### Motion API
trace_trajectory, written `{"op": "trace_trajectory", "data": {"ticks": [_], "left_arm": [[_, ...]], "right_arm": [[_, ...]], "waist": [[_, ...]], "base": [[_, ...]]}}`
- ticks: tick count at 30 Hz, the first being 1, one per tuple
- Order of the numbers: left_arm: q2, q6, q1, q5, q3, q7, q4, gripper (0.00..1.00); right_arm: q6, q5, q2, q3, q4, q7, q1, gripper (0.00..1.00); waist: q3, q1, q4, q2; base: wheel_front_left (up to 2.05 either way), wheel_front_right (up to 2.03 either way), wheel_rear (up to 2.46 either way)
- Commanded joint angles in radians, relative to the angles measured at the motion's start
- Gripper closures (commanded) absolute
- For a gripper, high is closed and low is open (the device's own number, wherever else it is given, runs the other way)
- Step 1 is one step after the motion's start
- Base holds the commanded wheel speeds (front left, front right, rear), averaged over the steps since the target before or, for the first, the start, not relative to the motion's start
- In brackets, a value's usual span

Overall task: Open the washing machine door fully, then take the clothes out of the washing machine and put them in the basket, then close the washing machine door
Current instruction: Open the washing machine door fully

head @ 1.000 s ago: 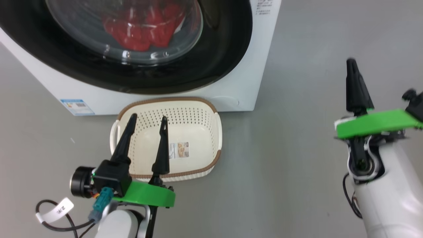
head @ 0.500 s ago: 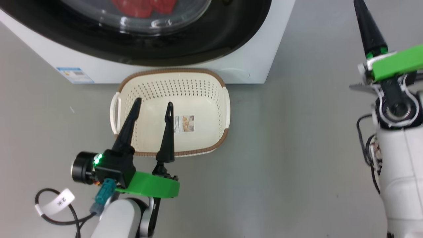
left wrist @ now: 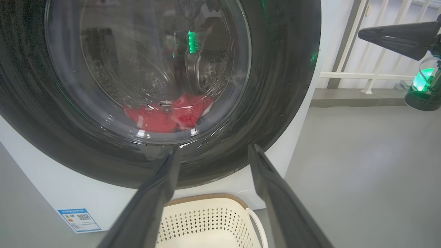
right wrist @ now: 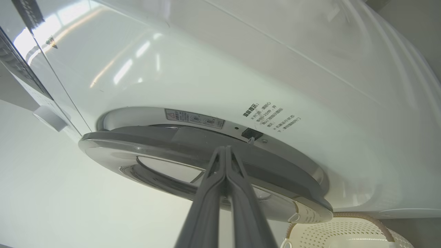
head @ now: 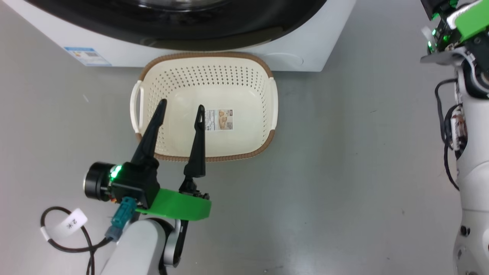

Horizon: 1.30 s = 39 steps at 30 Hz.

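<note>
The washing machine (head: pixel 126 53) stands at the top of the head view, with the black rim of the washing machine door (head: pixel 191 23) slightly ajar at its front. Red clothes (left wrist: pixel 168 115) lie in the drum behind the door glass (left wrist: pixel 148 69). Right in front of the machine, the cream basket (head: pixel 206 56) sits on the floor with nothing in it. My left gripper (head: pixel 181 107) hovers open over the basket's near left part. My right gripper (right wrist: pixel 225 150) is shut and empty, with its tip at the door's (right wrist: pixel 155 141) edge near the latch. It also shows shut (left wrist: pixel 361 34) right of the machine.
Grey floor (head: pixel 344 172) spreads around the basket and to the right of the machine. A blue label (head: pixel 88 56) marks the machine's lower left front. A white railing (left wrist: pixel 365 74) runs behind, right of the machine. My right forearm (head: pixel 470 172) stands along the head view's right edge.
The head camera has tipped down, so machine and basket slid up the picture. My right arm moved toward the machine, its shut fingers passing the top edge. The left gripper stayed open over the basket.
</note>
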State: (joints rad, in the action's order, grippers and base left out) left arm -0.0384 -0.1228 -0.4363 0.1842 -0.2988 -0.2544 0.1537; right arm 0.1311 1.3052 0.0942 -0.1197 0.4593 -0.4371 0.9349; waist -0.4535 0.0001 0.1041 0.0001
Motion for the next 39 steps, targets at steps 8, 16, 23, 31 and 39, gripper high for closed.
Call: {"op": "trace_trajectory", "data": {"ticks": [8, 16, 23, 31, 39], "left_arm": [[-0.012, -0.006, -0.023, 0.004, 0.008, -0.007, -0.023, 0.0], [-0.012, -0.008, -0.045, 0.02, -0.014, -0.007, -0.029, 0.0], [-0.012, -0.014, -0.059, 0.03, -0.027, -0.007, -0.033, 0.0], [-0.012, -0.02, -0.06, 0.039, -0.034, -0.007, -0.036, 0.0], [-0.012, -0.023, -0.061, 0.05, -0.046, -0.007, -0.035, 0.0]], "right_arm": [[0.0, 0.044, -0.017, -0.04, 0.034, -0.099, 0.126, 1.0], [0.0, 0.035, -0.028, -0.053, 0.092, -0.142, 0.204, 1.0], [0.0, 0.013, -0.034, -0.056, 0.12, -0.156, 0.237, 1.0], [0.0, -0.013, -0.038, -0.066, 0.151, -0.175, 0.279, 1.0], [0.0, -0.054, -0.039, -0.083, 0.183, -0.19, 0.32, 1.0]], "waist": [[-0.048, 0.0, 0.027, -0.0001], [-0.082, 0.0, 0.047, -0.0001], [-0.099, 0.0, 0.067, -0.0001], [-0.112, 0.0, 0.096, -0.0001], [-0.117, 0.0, 0.125, -0.0001]], "base": [[0.0, 0.0, 0.0], [0.0, 0.0, 0.0], [0.0, 0.0, 0.0], [0.0, 0.0, 0.0], [0.0, 0.0, 0.0]]}}
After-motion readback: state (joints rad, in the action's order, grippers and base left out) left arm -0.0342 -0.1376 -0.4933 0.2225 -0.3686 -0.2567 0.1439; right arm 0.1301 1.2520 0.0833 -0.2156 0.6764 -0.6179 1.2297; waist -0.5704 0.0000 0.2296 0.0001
